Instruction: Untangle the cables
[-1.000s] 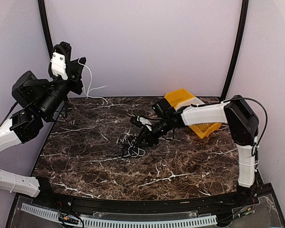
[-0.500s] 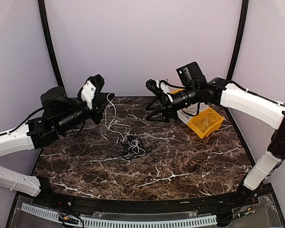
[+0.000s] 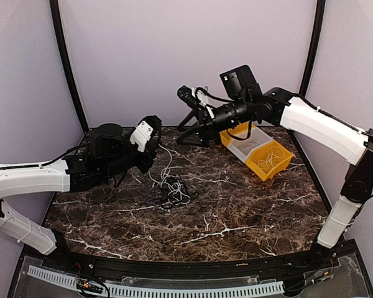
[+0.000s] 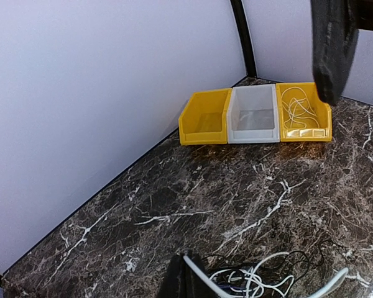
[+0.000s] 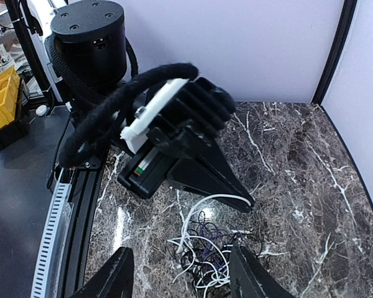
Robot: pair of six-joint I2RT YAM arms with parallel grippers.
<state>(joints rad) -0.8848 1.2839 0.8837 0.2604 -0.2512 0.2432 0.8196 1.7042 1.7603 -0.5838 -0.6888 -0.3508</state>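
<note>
Vs half a second back: left gripper (image 3: 154, 138) has swung in from frame left to centre-left, fingers pressed together on the white cable (image 3: 166, 162). It droops to the clump of cables (image 3: 174, 192) at frame centre, unmoved on the table (image 3: 248, 211). At upper centre, right gripper (image 3: 185, 129) shifted slightly left, fingers spread, empty. At right, yellow bin (image 3: 270, 161) same spot.

cables (image 3: 174, 192), black and white, tangled clump

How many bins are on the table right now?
3, in a row at the table's far right: an empty yellow bin, a white bin in the middle, a second yellow bin holding a white cord. None seem hidden.
</note>
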